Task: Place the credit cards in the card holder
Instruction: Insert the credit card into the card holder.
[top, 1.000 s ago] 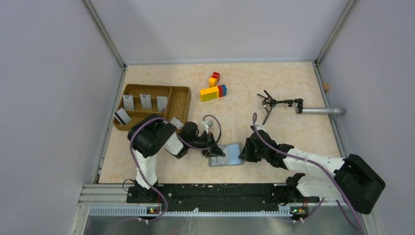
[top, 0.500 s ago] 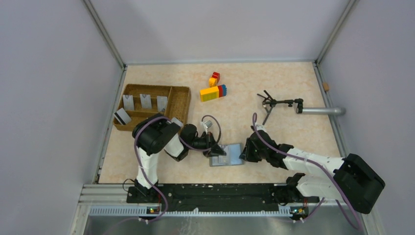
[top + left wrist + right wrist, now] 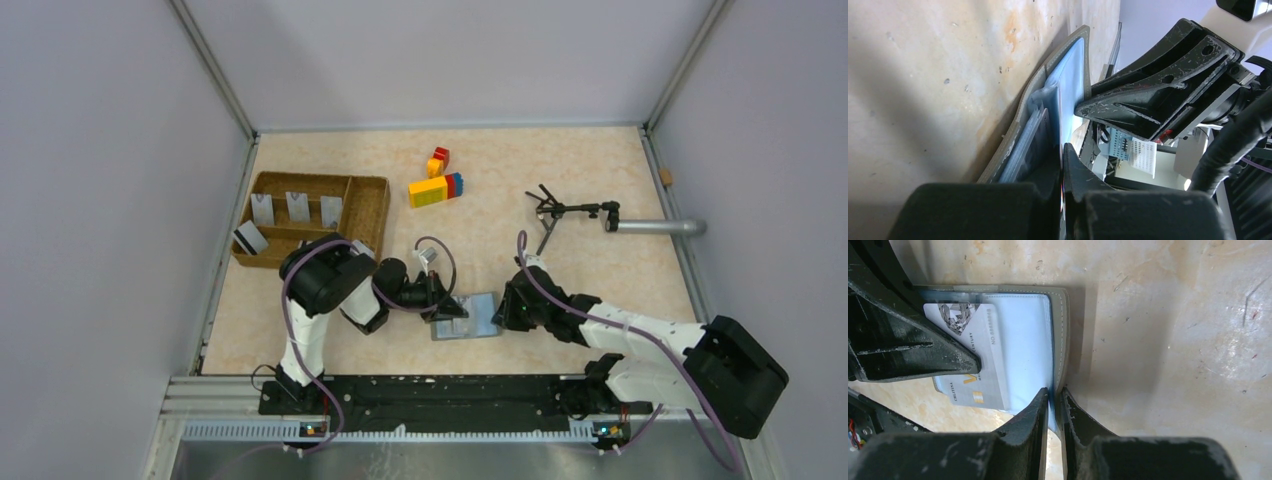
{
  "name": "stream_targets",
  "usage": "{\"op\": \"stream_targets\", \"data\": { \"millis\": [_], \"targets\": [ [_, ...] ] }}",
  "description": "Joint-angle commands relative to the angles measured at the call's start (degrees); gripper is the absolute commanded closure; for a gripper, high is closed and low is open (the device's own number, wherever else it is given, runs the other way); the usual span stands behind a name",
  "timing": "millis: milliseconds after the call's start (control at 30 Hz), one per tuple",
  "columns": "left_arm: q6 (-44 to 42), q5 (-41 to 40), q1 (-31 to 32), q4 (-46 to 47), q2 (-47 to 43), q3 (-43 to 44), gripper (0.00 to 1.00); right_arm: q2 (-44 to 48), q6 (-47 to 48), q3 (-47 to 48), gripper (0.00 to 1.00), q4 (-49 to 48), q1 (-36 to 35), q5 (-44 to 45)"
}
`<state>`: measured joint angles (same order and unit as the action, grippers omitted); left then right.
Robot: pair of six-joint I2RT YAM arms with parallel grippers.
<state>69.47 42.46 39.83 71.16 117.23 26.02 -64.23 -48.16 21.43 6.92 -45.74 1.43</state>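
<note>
The counter [image 3: 560, 170] is a beige speckled surface, enclosed on three sides by plain pale walls [image 3: 450, 60]. The card holder [image 3: 482, 318] lies open at near centre. Left gripper [image 3: 446, 308]: closed on a credit card [image 3: 978, 360] lying over the holder's blue panel. Right gripper [image 3: 501, 312]: pinching the card holder's right edge. A wicker tray [image 3: 368, 205] sits far left.
</note>
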Motion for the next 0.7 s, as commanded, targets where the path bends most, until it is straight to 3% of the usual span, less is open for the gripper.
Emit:
{"op": "stream_targets", "data": {
  "millis": [0,267,533,667],
  "targets": [
    [-1.21,-4.59,2.40,-1.18,3.71,-0.39,1.00,1.18,-0.90,0.06,0.88,-2.12,-0.64,-0.67],
    [0.22,-7.47,4.27,1.09,4.19,0.13,1.00,2.23,-1.89,-0.57,0.89,-2.52,-0.66,-0.81],
    [-0.81,-10.43,4.29,-4.53,2.80,-0.29,1.00,2.79,-4.57,-1.92,0.96,-3.79,-0.62,-1.07],
    [-2.66,-11.32,4.37,-9.93,0.67,0.32,0.94,3.50,-5.24,-2.02,0.99,-3.31,-0.58,-0.70]
  ]
}}
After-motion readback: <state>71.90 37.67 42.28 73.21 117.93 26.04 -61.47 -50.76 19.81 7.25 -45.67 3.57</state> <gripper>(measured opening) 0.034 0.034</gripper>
